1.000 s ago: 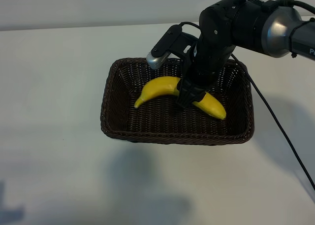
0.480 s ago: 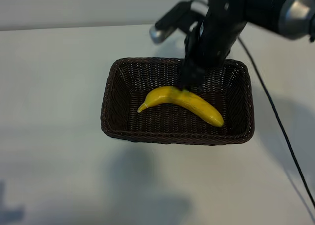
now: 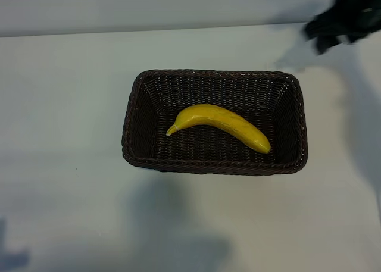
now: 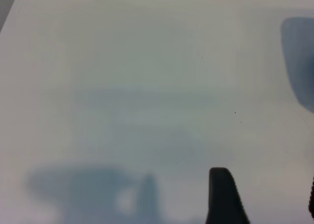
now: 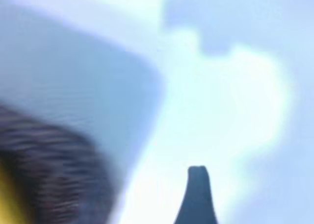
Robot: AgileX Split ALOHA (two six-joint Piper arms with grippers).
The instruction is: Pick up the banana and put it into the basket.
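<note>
The yellow banana lies loose on the floor of the dark brown wicker basket, stem tip toward the left wall, with nothing touching it. My right gripper is a blurred dark shape high at the far right, well clear of the basket. In the right wrist view one bare finger shows over the white table, and a corner of the basket with a sliver of banana sits off to the side. My left gripper is out of the exterior view; its fingers stand apart over bare table.
The basket stands in the middle of a white table. Arm shadows fall on the table in front of the basket and at the far right.
My right gripper let go of the banana, rose out of the basket and swung away to the far right. The banana settled flat on the basket floor. The left arm has not moved.
</note>
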